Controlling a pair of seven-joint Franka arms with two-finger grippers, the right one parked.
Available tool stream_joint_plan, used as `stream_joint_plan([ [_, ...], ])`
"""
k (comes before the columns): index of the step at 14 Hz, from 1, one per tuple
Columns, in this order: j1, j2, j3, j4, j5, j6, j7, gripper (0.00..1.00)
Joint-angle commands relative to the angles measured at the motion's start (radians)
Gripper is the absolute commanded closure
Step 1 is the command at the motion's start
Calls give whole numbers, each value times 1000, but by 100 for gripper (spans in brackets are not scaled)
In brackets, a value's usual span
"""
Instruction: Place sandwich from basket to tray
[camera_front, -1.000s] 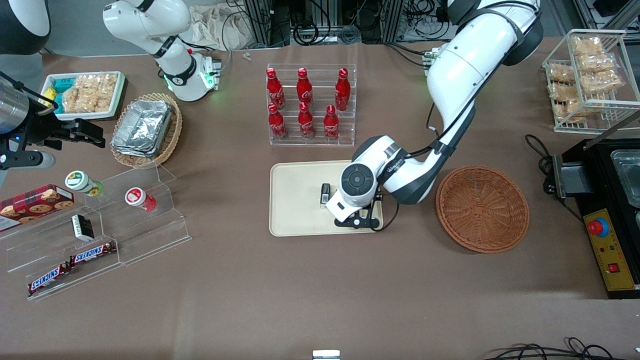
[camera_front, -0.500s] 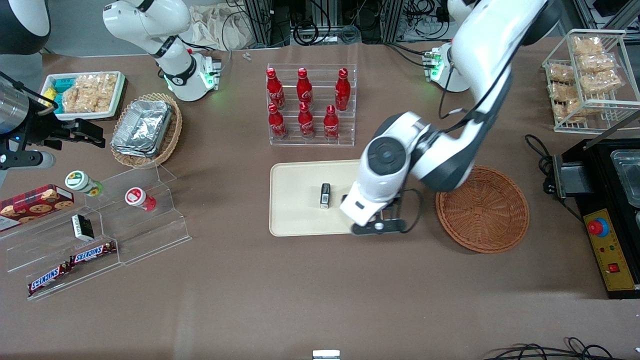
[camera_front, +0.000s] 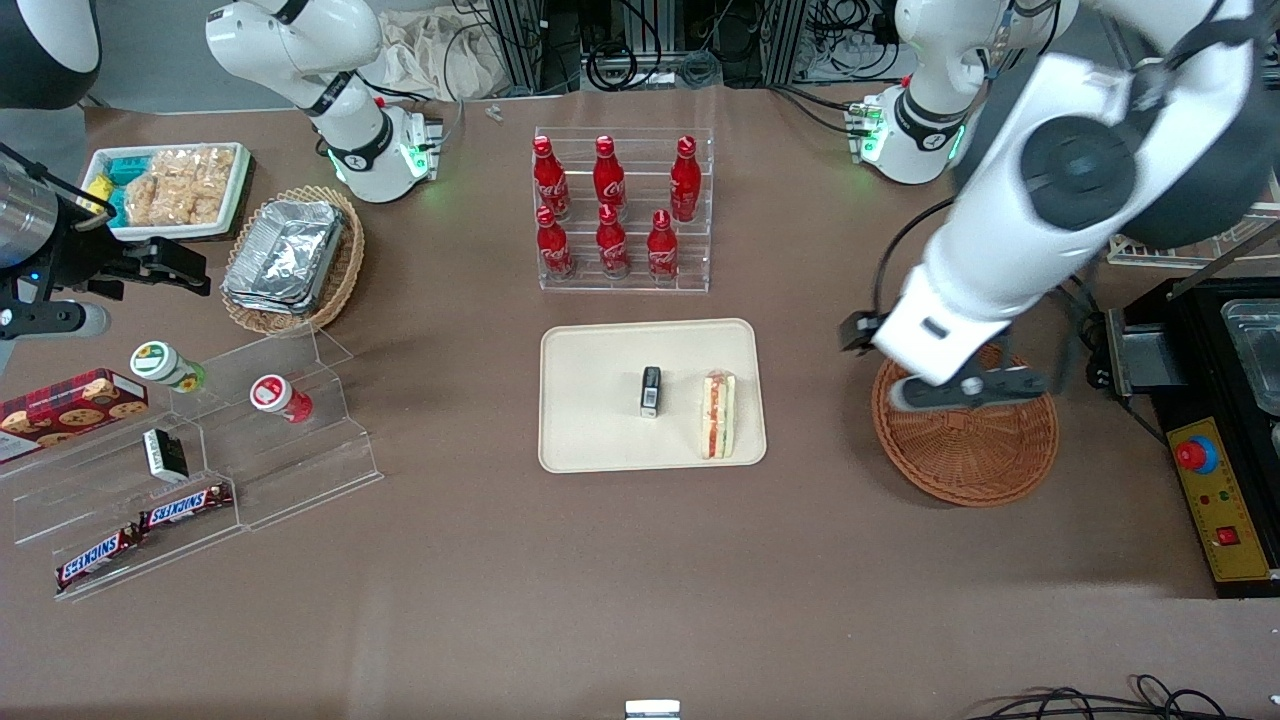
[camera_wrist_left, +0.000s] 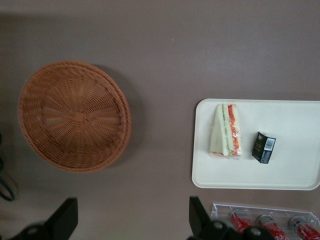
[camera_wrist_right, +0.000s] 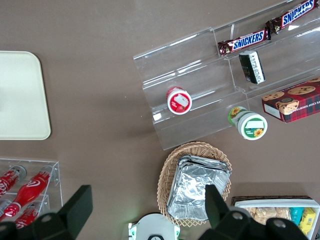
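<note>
Front view: sandwich (camera_front: 717, 415) lying on the tray (camera_front: 600, 440), just beside a small dark box (camera_front: 651, 391), at the tray edge nearest the basket (camera_front: 985, 460). Long axis running toward and away from the front camera, red-orange and green filling showing as stripes along the top between pale bread. Gripper (camera_front: 965, 389) raised above the basket rim, well apart from the sandwich, which sits off toward the parked arm's end of the surface from it. Basket holding nothing. Judged from this, placing looks done, leaving only a pull-back of the arm.

Left wrist view: sandwich (camera_wrist_left: 225, 130) a pale wedge on the tray (camera_wrist_left: 300, 170), tapering to a point, filling side turned to the dark box (camera_wrist_left: 263, 147). Basket (camera_wrist_left: 74, 115) apart from the tray, bare surface between. Gripper (camera_wrist_left: 131, 222) spread wide, fingers (camera_wrist_left: 64, 220) far apart, nothing held.

Right wrist view: only a corner of the tray (camera_wrist_right: 22, 100); no sandwich visible.
</note>
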Motion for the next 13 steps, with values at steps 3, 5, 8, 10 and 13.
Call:
stream_joint_plan([
  [3,-100,-337,288,-325,-97,31,263,0],
  [5,-182,-394,419,-377,-102,30,374,0],
  [8,-161,-391,490,-373,-102,14,564,0],
  [10,-107,-365,490,-338,-100,8,664,0],
  [13,-107,-313,485,-267,-102,-13,696,0],
])
